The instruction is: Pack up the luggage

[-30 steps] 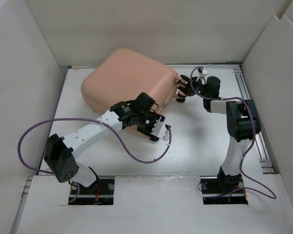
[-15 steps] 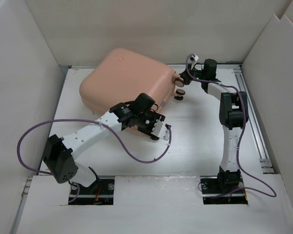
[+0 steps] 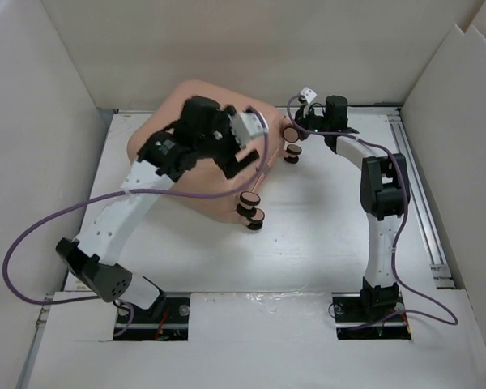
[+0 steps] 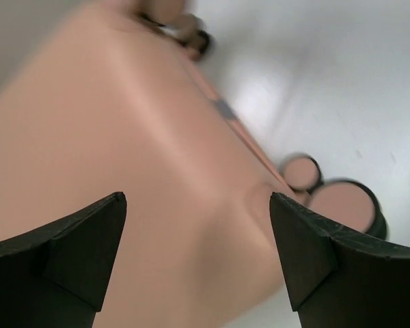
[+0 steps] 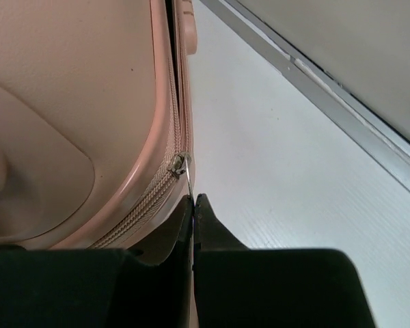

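Note:
The pale pink luggage lies closed on the white table, somewhat left of centre, wheels toward the right. My left gripper is open and hovers over its top; in the left wrist view the shell fills the space between the black fingers. My right gripper is at the suitcase's far right corner. In the right wrist view it is shut on the thin metal zipper pull of the pink zipper.
White walls enclose the table on the left, back and right. A metal rail runs along the right side. Purple cables loop beside the left arm. Pink wheels stand near the right gripper.
My left arm lifted from the suitcase's near right edge and swung up over its top. My right gripper moved left along the far corner with the zipper pull.

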Robot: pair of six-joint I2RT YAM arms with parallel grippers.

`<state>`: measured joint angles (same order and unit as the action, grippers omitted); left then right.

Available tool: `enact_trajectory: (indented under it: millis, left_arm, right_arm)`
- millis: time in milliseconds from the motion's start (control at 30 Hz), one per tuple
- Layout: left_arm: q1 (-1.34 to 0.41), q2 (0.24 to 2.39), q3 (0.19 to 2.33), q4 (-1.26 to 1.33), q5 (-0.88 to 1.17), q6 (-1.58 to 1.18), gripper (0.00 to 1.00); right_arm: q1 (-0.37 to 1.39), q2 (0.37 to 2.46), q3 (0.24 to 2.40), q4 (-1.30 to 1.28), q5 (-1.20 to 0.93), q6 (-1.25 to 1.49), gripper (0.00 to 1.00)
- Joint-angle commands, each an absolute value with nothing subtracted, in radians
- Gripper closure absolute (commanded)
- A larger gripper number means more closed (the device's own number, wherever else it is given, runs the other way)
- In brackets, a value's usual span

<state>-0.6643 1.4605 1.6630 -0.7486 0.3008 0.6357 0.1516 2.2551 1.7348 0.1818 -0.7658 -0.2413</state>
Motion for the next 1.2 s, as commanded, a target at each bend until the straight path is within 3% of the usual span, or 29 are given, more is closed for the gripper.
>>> enact_trajectory:
  millis: [0,100,233,267,300,400,533,767,900,1167]
  left_arm:
    - [-0.569,1.395,1.793,-0.701,0.196,0.348,0.17]
    - [-0.379,1.322,1.68,-0.71,0.16,0.256,0.17]
    - [-0.016,1.333,1.562,-0.765,0.141,0.215,0.4]
    - [0.059,1.345,1.54,-0.779,0.167,0.215,0.53]
    - [0.196,1.36,1.516,-0.779,0.219,0.225,0.59]
    - [0.352,1.394,1.382,-0.709,0.249,0.225,0.65]
    - [0.353,1.538,1.259,-0.548,0.248,0.253,0.52]
    - [0.195,1.929,1.56,-0.5,0.288,0.325,0.48]
    - [0.069,2.017,1.745,-0.5,0.31,0.431,0.43]
    - [-0.147,2.026,1.859,-0.48,0.368,0.595,0.36]
  right_arm:
    - [0.184,2.109,1.749,0.287,-0.609,-0.362,1.0]
    - [0.212,2.085,1.738,0.269,-0.578,-0.385,1.0]
    - [0.247,2.062,1.718,0.268,-0.549,-0.399,1.0]
    - [0.247,2.051,1.709,0.268,-0.534,-0.413,1.0]
    - [0.259,2.039,1.7,0.258,-0.523,-0.426,1.0]
    - [0.279,2.011,1.666,0.258,-0.497,-0.448,1.0]
    - [0.305,1.959,1.6,0.258,-0.464,-0.469,1.0]
    - [0.445,1.789,1.373,0.287,-0.35,-0.486,1.0]
    - [0.544,1.646,1.191,0.348,-0.27,-0.437,1.0]
    - [0.84,1.405,0.87,0.469,-0.055,-0.226,1.0]
